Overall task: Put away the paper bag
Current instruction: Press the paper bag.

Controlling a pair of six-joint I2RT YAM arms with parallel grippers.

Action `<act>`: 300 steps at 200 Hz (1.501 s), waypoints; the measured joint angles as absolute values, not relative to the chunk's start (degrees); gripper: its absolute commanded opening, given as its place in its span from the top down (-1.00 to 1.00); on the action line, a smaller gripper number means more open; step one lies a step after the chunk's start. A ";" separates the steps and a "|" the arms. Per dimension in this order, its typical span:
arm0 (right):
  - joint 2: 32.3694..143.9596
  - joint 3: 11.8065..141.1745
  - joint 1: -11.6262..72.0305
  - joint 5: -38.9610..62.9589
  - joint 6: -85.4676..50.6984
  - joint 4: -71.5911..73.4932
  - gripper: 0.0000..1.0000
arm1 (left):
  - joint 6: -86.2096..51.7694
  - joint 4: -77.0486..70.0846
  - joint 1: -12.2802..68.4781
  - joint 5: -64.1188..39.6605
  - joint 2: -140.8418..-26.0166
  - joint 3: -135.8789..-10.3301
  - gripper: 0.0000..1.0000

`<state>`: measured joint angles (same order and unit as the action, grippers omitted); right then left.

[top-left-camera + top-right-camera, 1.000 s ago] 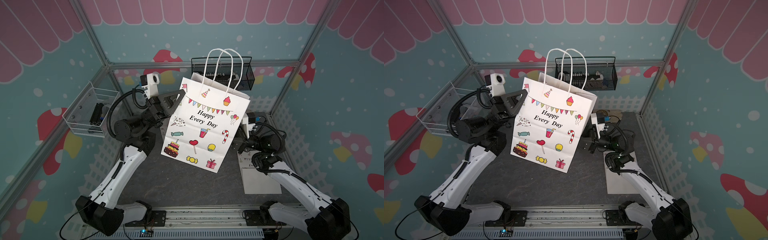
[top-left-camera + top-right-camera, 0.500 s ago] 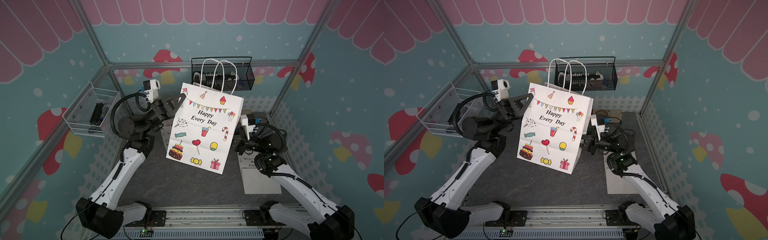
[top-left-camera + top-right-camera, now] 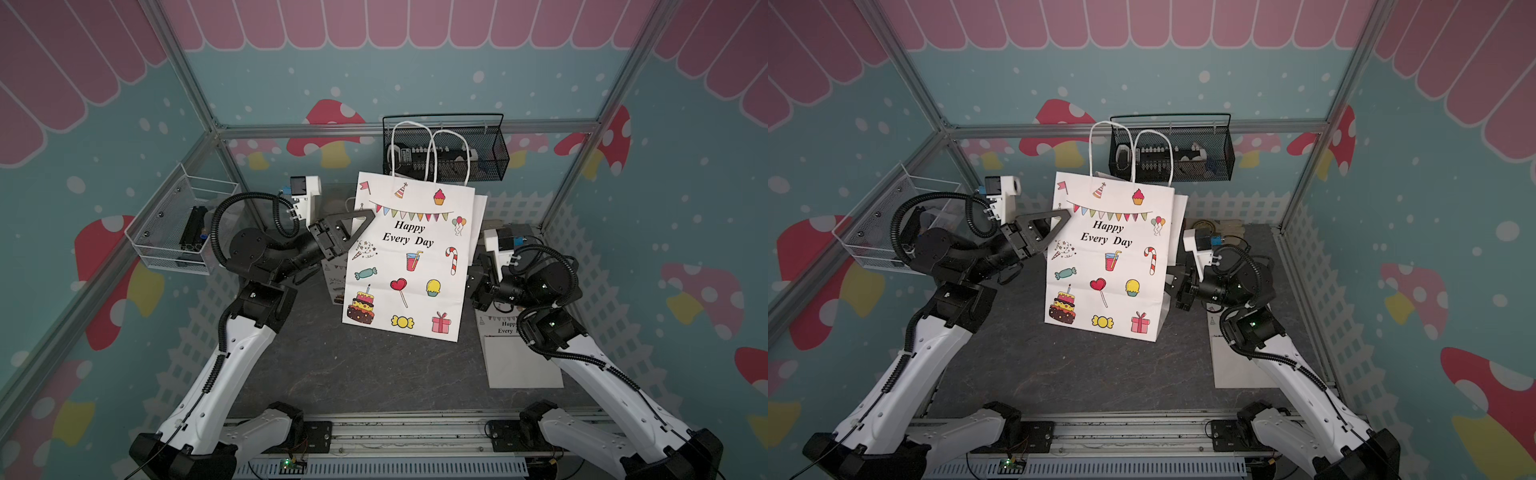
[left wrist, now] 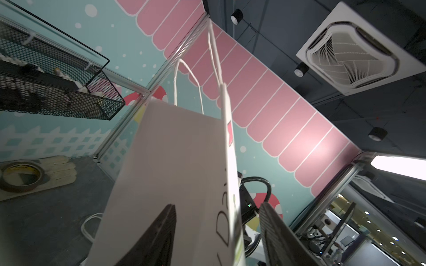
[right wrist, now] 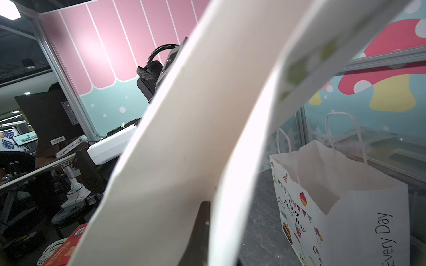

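Handover is the step right now. The paper bag [image 3: 409, 266] stands up tall in the middle, between the two arms, with its rope handles on top. I cannot tell if its bottom touches the tabletop [image 3: 374, 374] or hangs just above it.

The left end effector [image 4: 216, 205] is open. In the left wrist view its two fingers are wide apart. The bag's edge sits between them, high up on that side, and they do not squeeze it.

The right end effector [image 3: 1170, 291] is closed at the bag's other side, lower down. Its tips hide behind the paper in both top views. In the right wrist view white paper runs right where it grips, so I think it is pinching the bag.

Next, I think the left arm should move lower and grip the bag's side again. The right arm must hold tight, because thin paper can slip or bend.

Where the bag should go is a guess. A flat bag [image 3: 519, 365] lies on the tabletop by the right arm, so maybe there. Another open bag [image 5: 341, 207] stands close behind.
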<state>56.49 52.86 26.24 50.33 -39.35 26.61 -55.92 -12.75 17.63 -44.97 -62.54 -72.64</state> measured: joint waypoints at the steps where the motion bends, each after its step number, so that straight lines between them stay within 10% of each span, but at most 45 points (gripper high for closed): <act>1: 56.45 52.90 26.24 50.30 -39.29 26.48 1.00 | -55.86 -12.45 17.61 -44.84 -62.43 -72.64 -0.44; 103: 53.06 54.96 24.27 49.80 -30.24 10.94 1.00 | -44.99 -1.56 19.35 -47.16 -57.93 -67.09 -0.78; 135: 53.06 54.96 23.99 51.07 -30.04 10.26 1.00 | -42.65 1.56 23.42 -49.54 -58.15 -66.87 -0.58; 172: 53.06 55.05 23.99 51.70 -30.06 10.33 1.00 | -40.77 2.57 25.69 -49.71 -57.14 -65.69 0.14; 250: 50.46 55.20 22.79 51.00 -29.06 8.03 1.00 | -38.57 7.05 25.76 -49.78 -53.87 -65.25 -0.42; 300: 50.92 55.27 22.59 52.62 -30.28 9.52 1.00 | -41.25 4.47 25.78 -51.94 -54.39 -65.14 0.12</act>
<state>50.92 55.27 22.59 52.62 -30.28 9.52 -41.25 4.47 25.78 -51.94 -54.39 -65.14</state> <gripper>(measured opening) 0.047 0.516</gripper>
